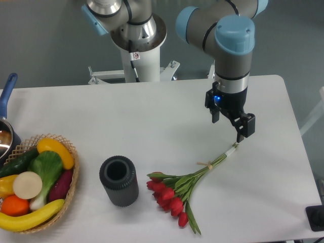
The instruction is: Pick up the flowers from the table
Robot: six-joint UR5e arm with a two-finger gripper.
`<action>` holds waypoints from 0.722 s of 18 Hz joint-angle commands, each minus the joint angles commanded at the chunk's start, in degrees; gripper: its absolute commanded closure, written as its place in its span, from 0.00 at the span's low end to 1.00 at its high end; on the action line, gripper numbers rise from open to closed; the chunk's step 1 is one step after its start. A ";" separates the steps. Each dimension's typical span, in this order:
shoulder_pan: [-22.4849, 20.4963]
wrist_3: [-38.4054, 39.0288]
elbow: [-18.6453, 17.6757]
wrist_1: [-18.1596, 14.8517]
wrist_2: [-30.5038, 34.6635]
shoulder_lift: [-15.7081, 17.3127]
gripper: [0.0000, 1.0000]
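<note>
On the left we see a wicker basket [35, 185] of fruit, then a dark cup [119, 180]. Next come the flowers [190, 182], lying flat on the white bench [126, 121]. Their red heads point down and left, and the long stems run up and right. Our gripper [232, 122] hangs high above the stem tips with its fingers [245, 127] spread wide and holding nothing. We think we are lining up. Next we need to go down over the stems and squeeze.

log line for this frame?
phase: approach | gripper: open, above stem ends | flowers: flat on table, ungrasped
</note>
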State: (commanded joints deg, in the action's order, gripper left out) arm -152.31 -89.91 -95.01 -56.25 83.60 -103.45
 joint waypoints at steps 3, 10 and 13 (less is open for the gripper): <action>-0.18 8.85 -2.80 4.37 -4.32 -0.18 0.00; 1.23 15.37 -4.13 9.93 -9.41 -5.09 0.00; 1.84 15.12 -3.78 11.77 -8.72 -7.82 0.00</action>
State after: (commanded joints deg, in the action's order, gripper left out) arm -150.47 -74.79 -98.79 -44.48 74.88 -111.26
